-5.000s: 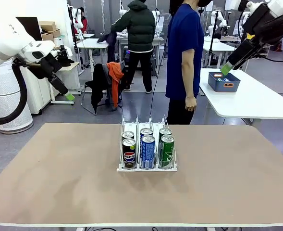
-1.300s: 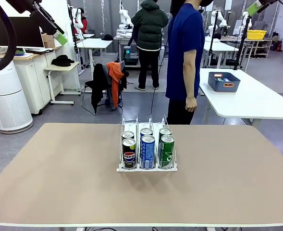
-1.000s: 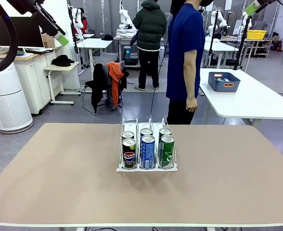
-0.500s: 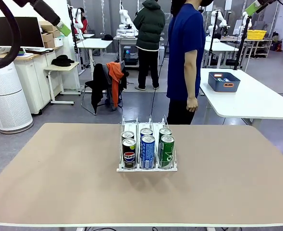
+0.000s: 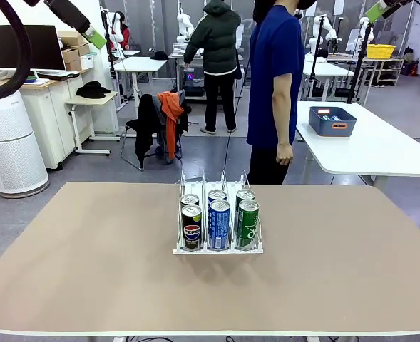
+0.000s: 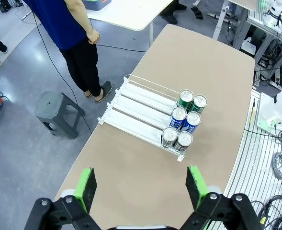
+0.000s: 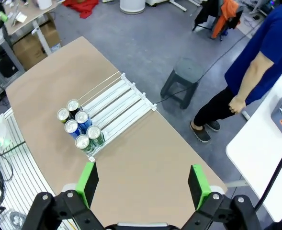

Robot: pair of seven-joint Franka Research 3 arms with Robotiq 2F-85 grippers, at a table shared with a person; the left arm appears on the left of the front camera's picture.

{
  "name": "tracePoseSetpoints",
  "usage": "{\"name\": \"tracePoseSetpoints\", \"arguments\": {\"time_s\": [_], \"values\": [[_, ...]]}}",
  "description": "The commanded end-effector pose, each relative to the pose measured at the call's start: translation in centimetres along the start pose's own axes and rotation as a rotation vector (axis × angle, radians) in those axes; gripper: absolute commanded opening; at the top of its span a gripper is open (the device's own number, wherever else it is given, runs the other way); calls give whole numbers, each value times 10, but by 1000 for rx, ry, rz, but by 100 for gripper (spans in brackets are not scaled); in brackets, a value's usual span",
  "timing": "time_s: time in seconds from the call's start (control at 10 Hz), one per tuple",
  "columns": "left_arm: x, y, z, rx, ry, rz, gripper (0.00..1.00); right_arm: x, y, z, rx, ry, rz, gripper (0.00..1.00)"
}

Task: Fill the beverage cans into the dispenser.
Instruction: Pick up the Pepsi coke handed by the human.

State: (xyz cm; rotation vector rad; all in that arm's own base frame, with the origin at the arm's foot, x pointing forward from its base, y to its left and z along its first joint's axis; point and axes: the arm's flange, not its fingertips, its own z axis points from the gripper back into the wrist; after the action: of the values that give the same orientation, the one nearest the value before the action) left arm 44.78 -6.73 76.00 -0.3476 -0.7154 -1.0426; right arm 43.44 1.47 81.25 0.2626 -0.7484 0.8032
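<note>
Six beverage cans (image 5: 219, 222) stand two per lane at near end of dispenser (image 5: 204, 184), mid-counter (image 5: 88, 249), nearer far edge. Both left jaws and right jaws wide, empty, high above counter, well apart from cans.

The left gripper (image 6: 141, 173) hangs high over the tan table (image 6: 131, 191), its two green pads (image 6: 85, 188) spread wide with nothing between them. Far below lies the dispenser (image 6: 136, 108) — a white rack of three parallel lanes set slantwise on the tabletop. Six beverage cans (image 6: 178, 116) stand bunched in pairs at its end farthest from the person (image 6: 66, 24): two green, two blue-and-white, two dark. The person, in a blue top and black trousers, stands on the grey floor off the table's edge, beside a grey stool (image 6: 54, 111).
</note>
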Motion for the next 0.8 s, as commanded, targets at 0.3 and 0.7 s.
{"name": "tracePoseSetpoints", "arguments": {"time_s": [0.3, 0.7], "values": [[35, 6, 7, 42, -33, 47, 100, -12, -10, -2, -55, -13, -70, 100], [41, 5, 5, 45, -19, -10, 100, -17, -19, -4, -53, -37, -53, 100]]}}
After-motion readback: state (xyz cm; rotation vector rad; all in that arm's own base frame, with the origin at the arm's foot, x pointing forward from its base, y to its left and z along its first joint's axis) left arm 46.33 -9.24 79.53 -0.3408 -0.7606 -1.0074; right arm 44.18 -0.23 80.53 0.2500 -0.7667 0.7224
